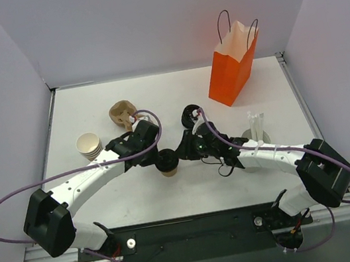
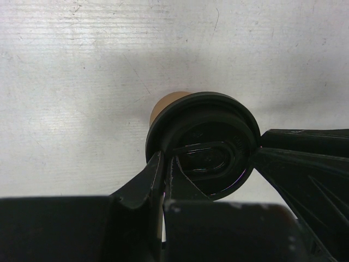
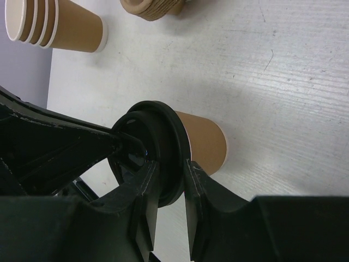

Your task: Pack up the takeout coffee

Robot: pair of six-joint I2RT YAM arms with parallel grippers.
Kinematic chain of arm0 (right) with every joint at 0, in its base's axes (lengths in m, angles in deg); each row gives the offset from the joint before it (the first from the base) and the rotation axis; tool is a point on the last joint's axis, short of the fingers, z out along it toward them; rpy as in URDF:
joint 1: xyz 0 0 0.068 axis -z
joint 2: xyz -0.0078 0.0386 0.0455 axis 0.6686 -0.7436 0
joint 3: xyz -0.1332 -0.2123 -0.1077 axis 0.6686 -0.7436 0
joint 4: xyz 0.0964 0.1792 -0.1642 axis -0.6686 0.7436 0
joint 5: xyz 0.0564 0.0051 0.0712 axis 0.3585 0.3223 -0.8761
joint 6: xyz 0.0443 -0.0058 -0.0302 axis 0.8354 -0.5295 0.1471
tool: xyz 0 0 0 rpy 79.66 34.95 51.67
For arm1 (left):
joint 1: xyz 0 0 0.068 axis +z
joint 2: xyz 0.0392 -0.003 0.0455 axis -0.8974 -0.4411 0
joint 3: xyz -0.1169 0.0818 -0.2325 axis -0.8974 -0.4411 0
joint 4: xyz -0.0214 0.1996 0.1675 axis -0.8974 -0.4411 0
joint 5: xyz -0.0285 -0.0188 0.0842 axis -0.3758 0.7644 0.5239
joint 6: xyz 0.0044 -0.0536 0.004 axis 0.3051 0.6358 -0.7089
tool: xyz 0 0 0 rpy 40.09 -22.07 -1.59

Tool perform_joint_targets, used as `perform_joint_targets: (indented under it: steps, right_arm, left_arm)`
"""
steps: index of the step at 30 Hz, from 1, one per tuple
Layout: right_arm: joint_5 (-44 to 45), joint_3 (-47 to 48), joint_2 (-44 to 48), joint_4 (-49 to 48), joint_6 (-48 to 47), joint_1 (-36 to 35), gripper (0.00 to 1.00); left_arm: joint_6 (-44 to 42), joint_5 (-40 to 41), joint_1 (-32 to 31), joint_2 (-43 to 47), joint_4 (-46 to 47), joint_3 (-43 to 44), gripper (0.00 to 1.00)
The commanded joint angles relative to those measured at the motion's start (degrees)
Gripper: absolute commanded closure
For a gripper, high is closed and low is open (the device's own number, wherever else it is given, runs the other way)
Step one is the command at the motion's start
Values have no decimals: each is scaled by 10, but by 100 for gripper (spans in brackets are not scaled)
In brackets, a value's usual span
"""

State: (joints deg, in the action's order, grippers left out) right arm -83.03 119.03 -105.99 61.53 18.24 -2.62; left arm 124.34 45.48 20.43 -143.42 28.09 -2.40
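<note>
Cup (image 1: pixel 168 168), tan paper with black lid (image 2: pixel 215 123), stood upright on the bench (image 1: pixel 206 196), centre of the top view, low between the two arms. Left fingers (image 2: pixel 147 183) together, tips down on the lid's sunken middle. Right fingers (image 3: pixel 146 196) narrowly apart, astride the lid's rim; whether they pinched it could not be told.

Judged light, thin-walled, easily crushed. Lid slick and probably only press-fitted, so likely to lift off if carried by it. Better hold: round the paper body just under the rim, gently. Cup's contents hidden by lid.

Orange bag (image 1: pixel 231 74) upright at upper right, well apart, mouth up, inside unseen. Stack of empty cups (image 1: pixel 89 145) at left. White cup (image 1: pixel 260 135) at right held pale sticks.
</note>
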Motion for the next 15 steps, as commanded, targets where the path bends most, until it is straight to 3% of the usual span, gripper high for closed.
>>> perform_joint_targets:
  steps: [1,11,15]
  right_arm:
    - [80,-49,-48,116,-15,-2,78]
    - [77,-67,-35,102,0,-9,78]
    - [53,-16,18,145,-13,-8,71]
  left_arm:
    - [4,-4,-1,-46,-41,-44,95]
    - [-1,-1,2,-50,-47,-38,95]
    - [-7,3,4,-51,-49,-40,95]
